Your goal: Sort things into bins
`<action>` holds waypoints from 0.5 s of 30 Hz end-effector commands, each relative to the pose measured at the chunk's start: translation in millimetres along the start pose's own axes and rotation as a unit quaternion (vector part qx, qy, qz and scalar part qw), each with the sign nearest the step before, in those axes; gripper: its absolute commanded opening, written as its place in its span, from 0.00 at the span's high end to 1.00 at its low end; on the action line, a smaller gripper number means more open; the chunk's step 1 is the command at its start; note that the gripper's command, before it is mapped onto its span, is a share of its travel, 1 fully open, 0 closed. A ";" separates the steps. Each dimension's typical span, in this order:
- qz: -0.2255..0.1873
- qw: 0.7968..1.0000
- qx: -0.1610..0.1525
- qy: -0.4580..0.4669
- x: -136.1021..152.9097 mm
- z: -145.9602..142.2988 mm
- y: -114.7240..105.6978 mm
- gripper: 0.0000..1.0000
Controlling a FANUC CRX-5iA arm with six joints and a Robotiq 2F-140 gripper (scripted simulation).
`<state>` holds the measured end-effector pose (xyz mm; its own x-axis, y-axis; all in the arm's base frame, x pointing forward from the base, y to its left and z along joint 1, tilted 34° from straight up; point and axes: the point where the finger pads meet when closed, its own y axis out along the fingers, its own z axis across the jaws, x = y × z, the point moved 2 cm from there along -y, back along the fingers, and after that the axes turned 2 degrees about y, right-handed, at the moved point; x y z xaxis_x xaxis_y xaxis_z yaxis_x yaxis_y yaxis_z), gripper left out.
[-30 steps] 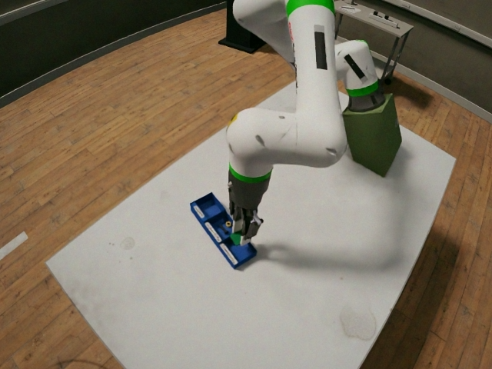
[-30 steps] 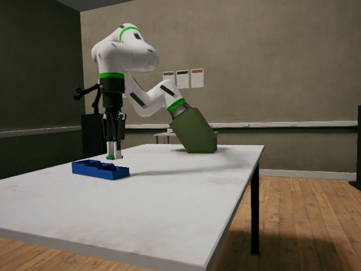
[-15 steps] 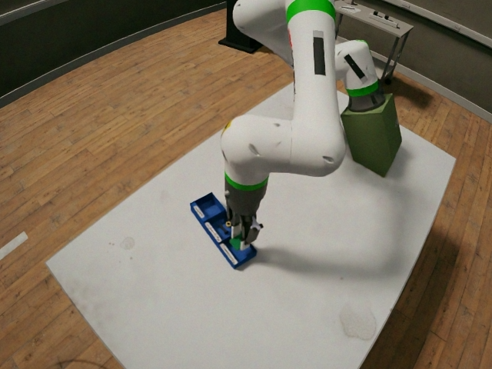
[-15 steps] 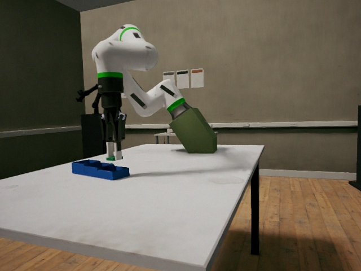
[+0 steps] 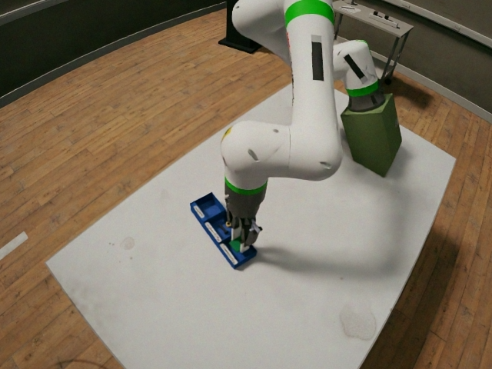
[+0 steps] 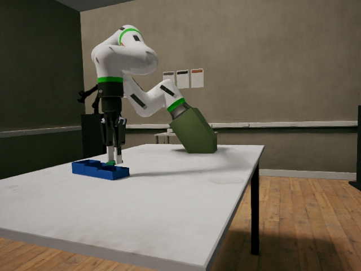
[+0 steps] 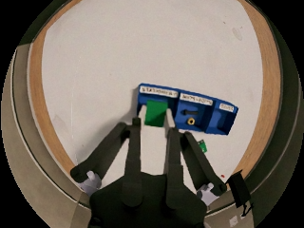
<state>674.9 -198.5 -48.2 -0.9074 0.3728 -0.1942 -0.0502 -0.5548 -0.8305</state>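
My gripper point(image 5: 240, 241) point(image 6: 114, 158) point(image 7: 155, 113) is shut on a flat green piece. The green piece point(image 5: 234, 244) point(image 6: 110, 162) is level, over the left bin point(image 7: 141, 99) in the wrist view; its label is hard to read. Whether it touches the bin is unclear. The middle bin point(image 7: 182, 124), seemingly labelled nuts and bolts, holds a dark bolt point(image 7: 191, 113) and a brass nut point(image 7: 191, 121) point(image 5: 228, 224). The right bin point(image 7: 220, 120) point(image 5: 209, 207), labelled games, is empty. A green card-like piece point(image 7: 202, 145) with pale marks lies beside the bins.
A tiny red thing point(image 7: 222, 176) lies on the table farther from the bins. The three blue bins stand joined in a row. The arm's green base point(image 5: 372, 137) point(image 6: 198, 134) stands at the back of the white table point(image 5: 277, 317) point(image 6: 131, 210).
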 end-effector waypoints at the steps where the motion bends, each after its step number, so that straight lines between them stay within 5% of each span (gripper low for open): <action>1: 0.000 1.000 0.000 0.000 -0.2 -0.1 7.2 0.71; 15: 0.000 1.000 0.000 0.000 -0.3 -0.1 31.2 0.71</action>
<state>673.6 -213.1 -70.0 -0.9074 0.3727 -0.1942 -0.0502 -0.5548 -0.8305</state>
